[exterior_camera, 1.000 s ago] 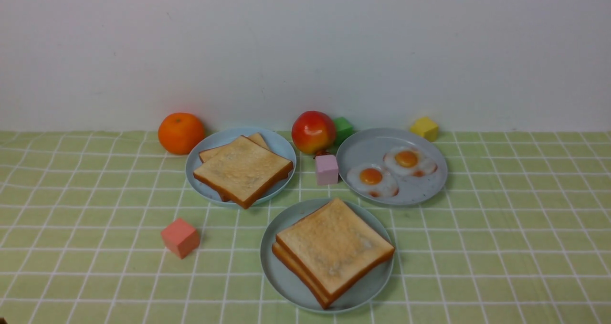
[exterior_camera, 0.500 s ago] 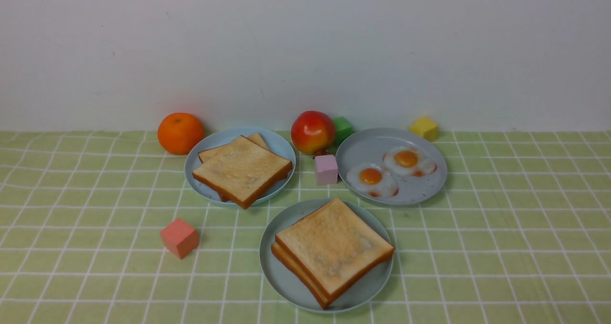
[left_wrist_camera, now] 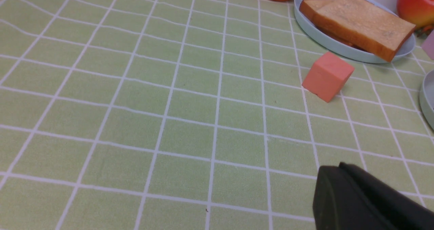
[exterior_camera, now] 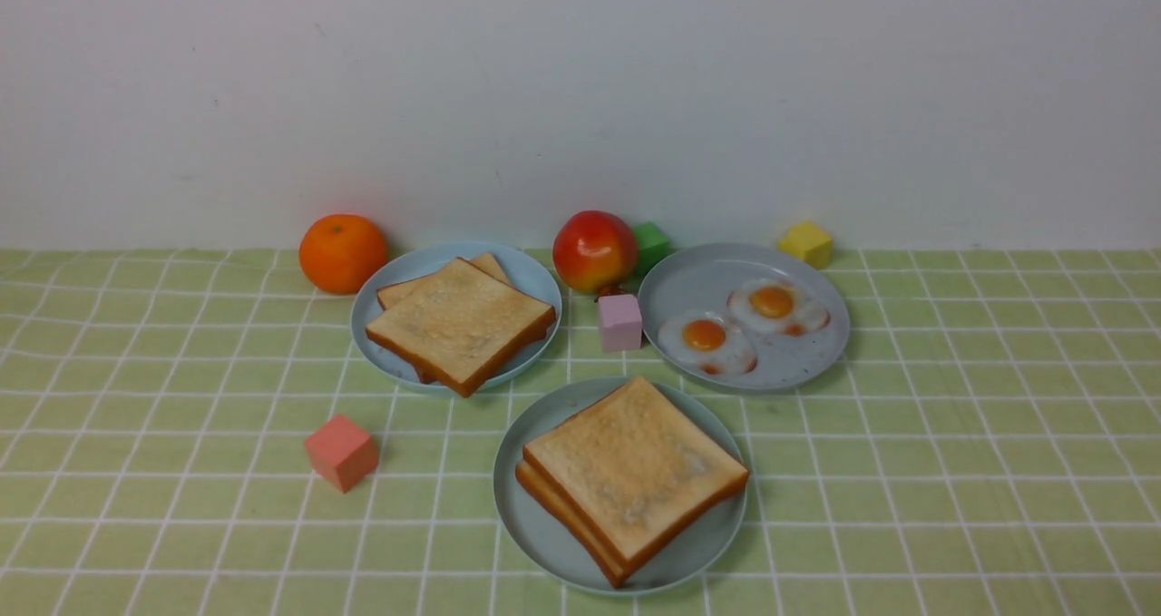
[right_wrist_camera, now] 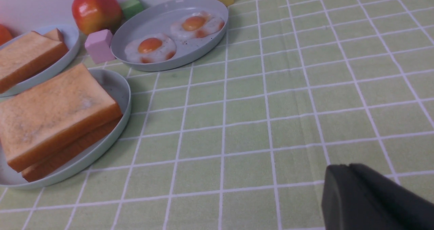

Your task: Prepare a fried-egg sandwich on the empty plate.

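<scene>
Lying outside the front view, both arms appear only in their wrist views: the left gripper (left_wrist_camera: 366, 199) as one dark finger edge low over the green checked cloth (exterior_camera: 952, 471), the right gripper (right_wrist_camera: 373, 199) likewise; whether either is wide or narrow cannot be told, and neither holds anything visible.

Plates, three. The nearest plate (exterior_camera: 544, 543), pale blue-green, sits at centre front and carries the sandwich (exterior_camera: 632, 475): two square golden-brown toast slices with darker crusts, stacked slightly askew. No egg shows between them from any view; the gap is too thin to tell. The bread plate (exterior_camera: 535, 280), rear left, holds the plain toast stack (exterior_camera: 460, 324), two slices. The egg plate (exterior_camera: 689, 276), rear right, greyer, holds two fried eggs: near egg (exterior_camera: 707, 340) and far egg (exterior_camera: 777, 306), each white with an orange yolk.

Fruit, two: orange (exterior_camera: 344, 253) beside the bread plate; red apple (exterior_camera: 595, 250) between the two rear plates.

Cubes, four: salmon cube (exterior_camera: 341, 453) left of the nearest plate; pink cube (exterior_camera: 620, 322) between the rear plates; green cube (exterior_camera: 651, 244) behind the apple; yellow cube (exterior_camera: 806, 243) by the wall.
</scene>
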